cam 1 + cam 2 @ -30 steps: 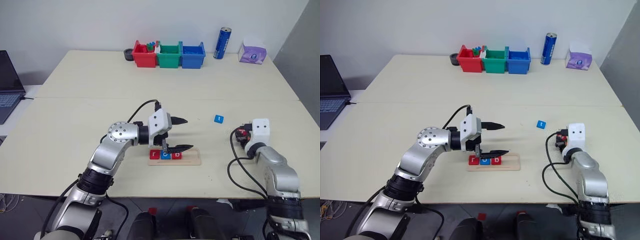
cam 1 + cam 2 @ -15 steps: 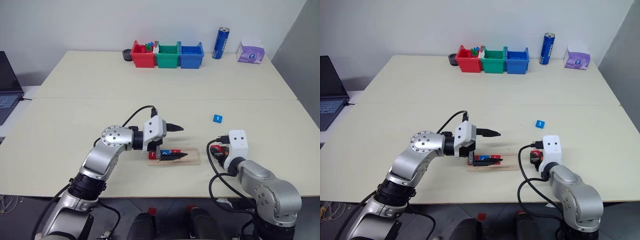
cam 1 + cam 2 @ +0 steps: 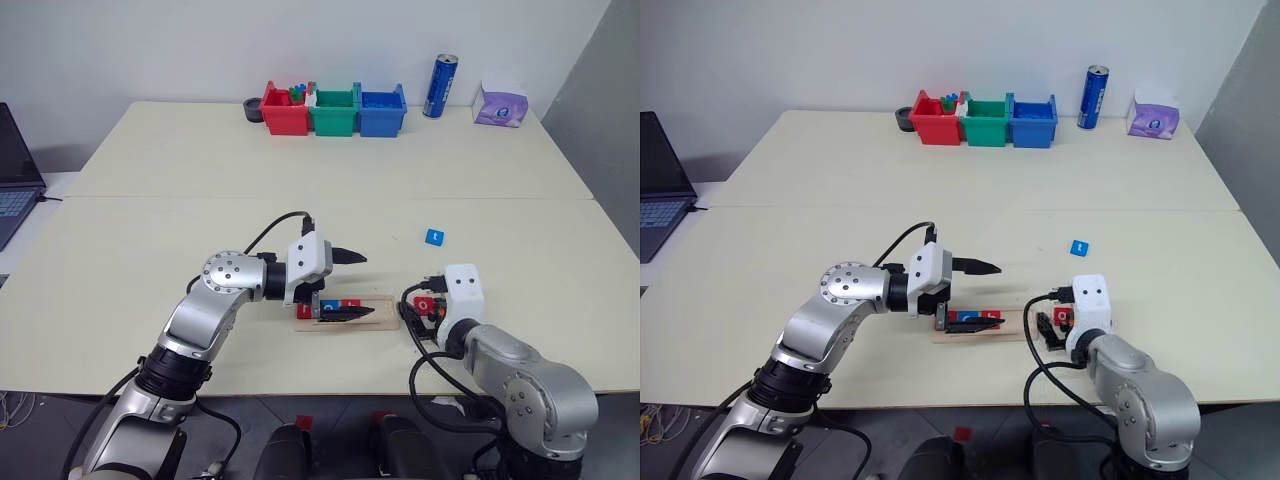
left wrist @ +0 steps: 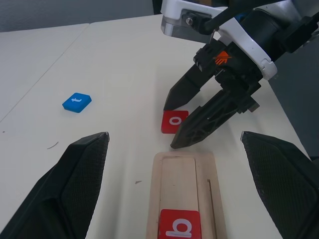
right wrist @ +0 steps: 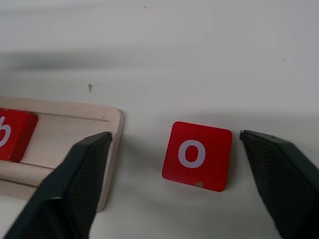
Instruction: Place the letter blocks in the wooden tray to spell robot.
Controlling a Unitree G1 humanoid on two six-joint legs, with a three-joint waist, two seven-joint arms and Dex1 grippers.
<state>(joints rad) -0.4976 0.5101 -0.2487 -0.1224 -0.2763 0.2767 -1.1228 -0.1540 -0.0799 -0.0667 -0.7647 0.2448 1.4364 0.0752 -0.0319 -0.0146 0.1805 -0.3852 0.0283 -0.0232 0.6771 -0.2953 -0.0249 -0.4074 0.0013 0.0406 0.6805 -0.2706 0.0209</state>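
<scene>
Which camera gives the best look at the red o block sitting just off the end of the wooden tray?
The right wrist view: the red o block lies flat, letter plain, beside the wooden tray. The left wrist view shows it smaller, between the right gripper fingers. In the eye views it is a small red patch.

head pair looks down over the table [image 3: 150, 200]; wrist views close on the wooden tray [image 4: 182, 191]

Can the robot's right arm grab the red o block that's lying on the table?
Probably yes. The right pincer stands open with the red o block lying flat on the table between its fingers, just past the end of the wooden tray, and nothing covers it.
</scene>
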